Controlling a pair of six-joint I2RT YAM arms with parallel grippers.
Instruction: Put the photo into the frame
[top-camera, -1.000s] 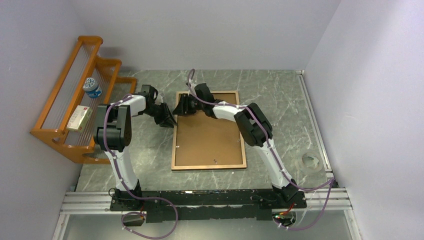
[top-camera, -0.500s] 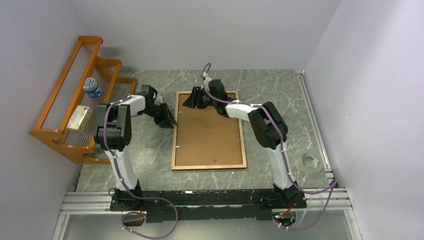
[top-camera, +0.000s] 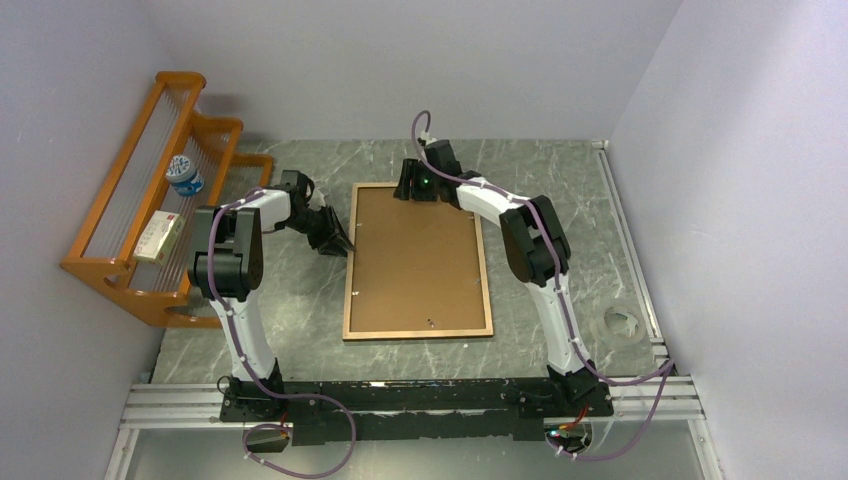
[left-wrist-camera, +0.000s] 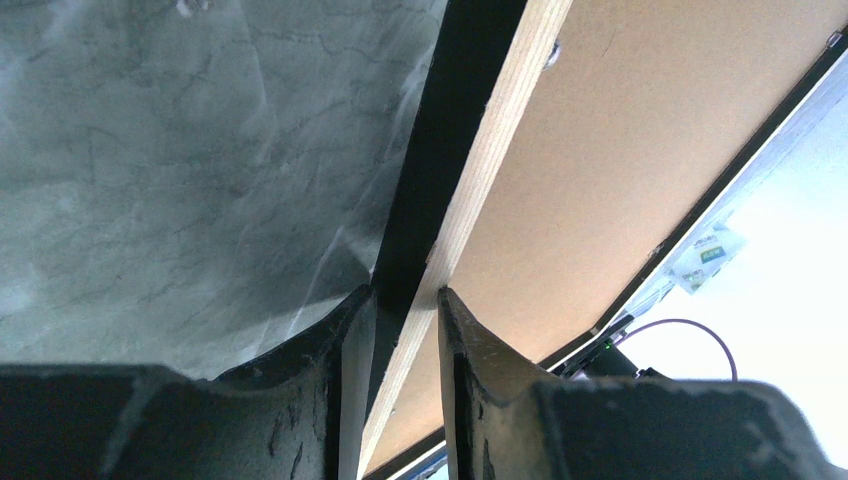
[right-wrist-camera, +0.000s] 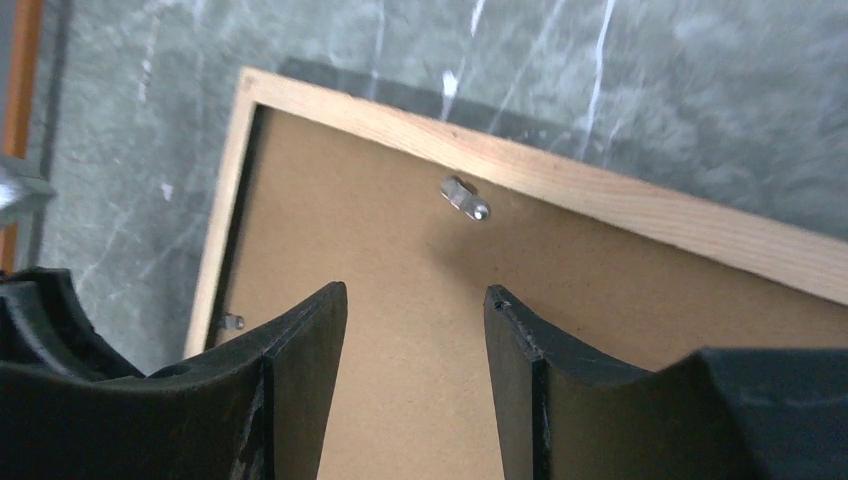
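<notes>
My left claw (left-wrist-camera: 405, 298) is pinched narrowly on the left rail of the frame (top-camera: 418, 332), near its middle. The frame lies back-up on the bench (top-camera: 570, 200), with the brown backing board (top-camera: 415, 265) inside it. My right claw (right-wrist-camera: 415, 300) hangs over the far end, fingers apart, gripping nothing.
</notes>
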